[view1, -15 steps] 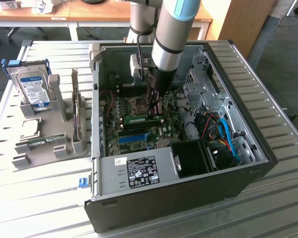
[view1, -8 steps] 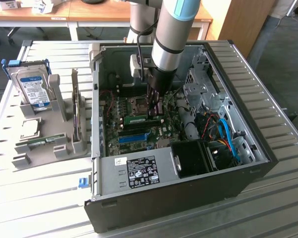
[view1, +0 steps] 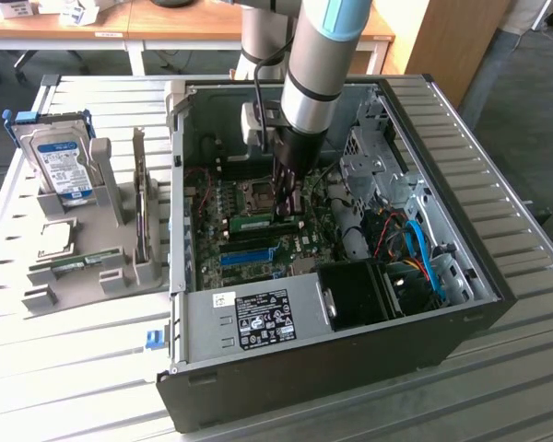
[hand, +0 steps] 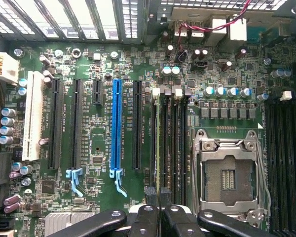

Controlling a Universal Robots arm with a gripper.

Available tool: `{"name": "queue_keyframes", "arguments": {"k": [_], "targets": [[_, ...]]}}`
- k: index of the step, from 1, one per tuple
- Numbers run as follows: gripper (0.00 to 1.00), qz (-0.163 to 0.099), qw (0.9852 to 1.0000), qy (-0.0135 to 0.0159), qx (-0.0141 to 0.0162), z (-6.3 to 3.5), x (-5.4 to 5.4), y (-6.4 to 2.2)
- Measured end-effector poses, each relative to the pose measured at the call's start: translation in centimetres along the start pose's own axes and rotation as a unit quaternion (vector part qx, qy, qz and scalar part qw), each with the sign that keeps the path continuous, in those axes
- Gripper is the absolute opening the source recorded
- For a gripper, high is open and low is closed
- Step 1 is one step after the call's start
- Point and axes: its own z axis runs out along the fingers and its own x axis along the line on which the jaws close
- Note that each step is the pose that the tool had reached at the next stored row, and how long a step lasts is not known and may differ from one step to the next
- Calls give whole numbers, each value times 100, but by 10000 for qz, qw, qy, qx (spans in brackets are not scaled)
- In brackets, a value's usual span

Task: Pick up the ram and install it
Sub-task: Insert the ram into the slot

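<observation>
Seating the ram [view1: 258,222] at a motherboard slot, with the jaws clamped on it

Pick-up looks done: the ram [hand: 160,143] stands on edge along a memory slot just beside the empty processor socket [hand: 229,175], inside the open computer case [view1: 350,368] on the bench [view1: 498,120]. The gripper [hand: 159,197] hangs directly over it, its jaws nearly together and pinching the stick's upper edge. Whether the stick is pressed fully home, or the white end latches [hand: 155,91] have closed, cannot be told, so I judge the install unfinished.

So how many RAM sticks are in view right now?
2. One ram is pinched in the gripper at the motherboard; a second RAM stick sits in the grey tray at the exterior view's left. Others may be hidden.
</observation>
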Motion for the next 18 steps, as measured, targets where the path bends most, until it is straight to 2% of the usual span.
{"name": "queue_keyframes", "arguments": {"k": [18], "targets": [[12,0,10000,2,-1,24,2,-3]]}}
